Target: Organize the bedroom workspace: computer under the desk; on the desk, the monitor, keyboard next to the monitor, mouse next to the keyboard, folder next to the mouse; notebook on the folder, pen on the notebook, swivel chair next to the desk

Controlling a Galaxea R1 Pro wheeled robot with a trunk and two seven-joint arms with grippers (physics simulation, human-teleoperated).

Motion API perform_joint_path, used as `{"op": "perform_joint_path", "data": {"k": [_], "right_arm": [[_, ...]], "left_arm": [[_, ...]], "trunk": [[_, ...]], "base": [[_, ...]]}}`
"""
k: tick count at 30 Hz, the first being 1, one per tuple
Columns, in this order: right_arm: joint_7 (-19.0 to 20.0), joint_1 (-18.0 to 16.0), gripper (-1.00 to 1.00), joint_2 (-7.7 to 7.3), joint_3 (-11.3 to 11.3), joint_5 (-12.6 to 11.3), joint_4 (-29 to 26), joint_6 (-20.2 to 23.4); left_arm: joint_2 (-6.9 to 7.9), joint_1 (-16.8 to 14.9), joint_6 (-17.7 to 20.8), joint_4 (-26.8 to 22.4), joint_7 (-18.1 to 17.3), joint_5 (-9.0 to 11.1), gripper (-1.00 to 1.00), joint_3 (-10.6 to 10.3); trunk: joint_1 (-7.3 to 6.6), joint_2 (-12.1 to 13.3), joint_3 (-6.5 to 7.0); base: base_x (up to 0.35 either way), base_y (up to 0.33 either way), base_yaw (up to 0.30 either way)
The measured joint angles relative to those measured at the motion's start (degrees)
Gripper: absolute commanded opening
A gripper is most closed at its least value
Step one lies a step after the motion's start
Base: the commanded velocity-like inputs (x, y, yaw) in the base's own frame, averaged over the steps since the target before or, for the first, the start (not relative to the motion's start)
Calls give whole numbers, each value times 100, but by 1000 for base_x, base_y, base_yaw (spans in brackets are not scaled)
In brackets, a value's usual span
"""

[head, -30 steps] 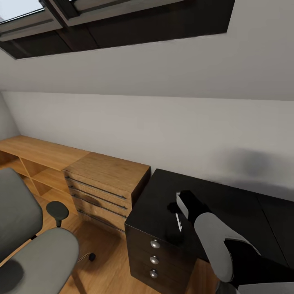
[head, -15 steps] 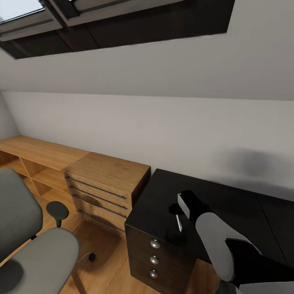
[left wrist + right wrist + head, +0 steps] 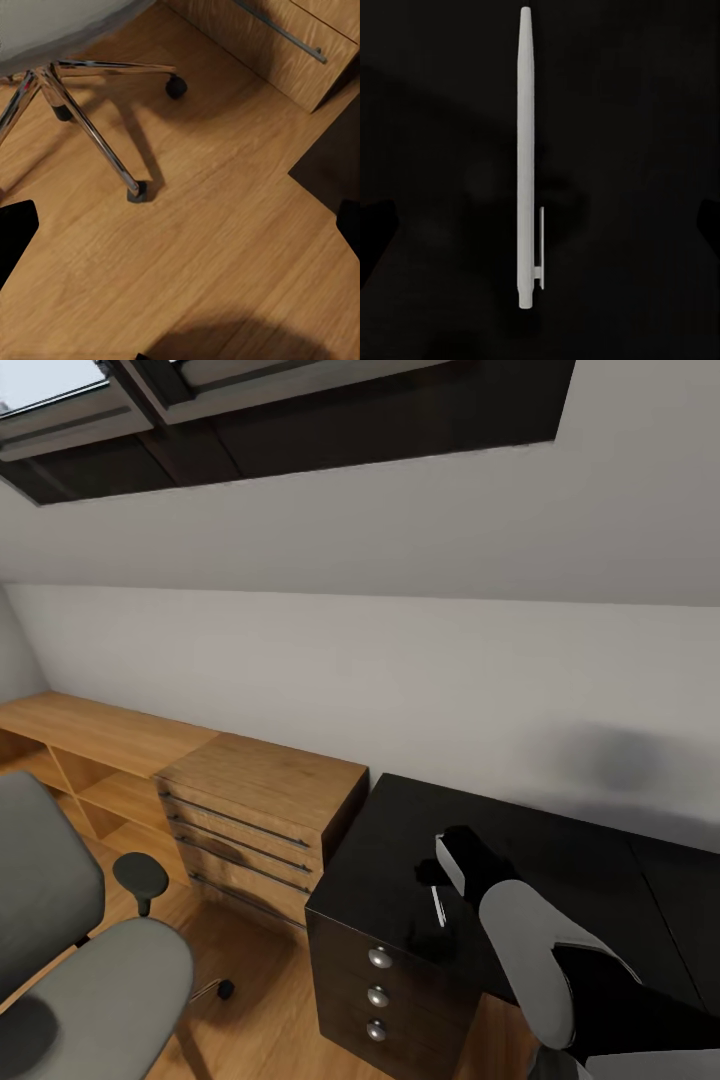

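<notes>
Over the black bench (image 3: 560,860) my right arm reaches out, and its jaws (image 3: 440,880) hang just above the pen (image 3: 437,906), which lies flat on the dark top near the front edge, above the three-drawer unit (image 3: 378,990). Since a second ago the arm has crept a touch to the right and nearer the pen; in the last half second almost nothing has moved, and the camera has held steady. From my right wrist the pen (image 3: 526,161) runs lengthwise between my fingertips (image 3: 375,232), whose dark tips sit wide apart at either edge, so these jaws stand open and hold nothing. My left jaws (image 3: 180,225) are also spread, empty, pointing down at the wooden floor (image 3: 225,247) beside the chrome base of the swivel chair (image 3: 82,112). That chair (image 3: 80,960) stands left of the bench, apart from it. Between them sits the light wooden drawer chest (image 3: 260,810), drawers shut; the bench drawers are shut too.
</notes>
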Motion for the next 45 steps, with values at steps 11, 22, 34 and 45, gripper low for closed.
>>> {"op": "perform_joint_path", "data": {"k": [11, 22, 34, 45], "right_arm": [[1, 0, 100, -9, 2, 35, -32, -1], [9, 0, 100, -97, 0, 33, -31, -28], [24, 0, 100, -113, 9, 28, -31, -42], [32, 0, 100, -114, 1, 25, -9, -44]], "left_arm": [[43, 0, -46, -5, -9, 4, 100, 1], [87, 0, -76, -7, -9, 5, 100, 4], [99, 0, -78, -8, -9, 5, 100, 5], [100, 0, -79, -8, -10, 5, 100, 5]], "trunk": [[0, 0, 0], [153, -279, -125], [417, -761, -341], [659, -1202, -538]], "base": [[0, 0, 0], [0, 0, 0], [0, 0, 0], [0, 0, 0]]}}
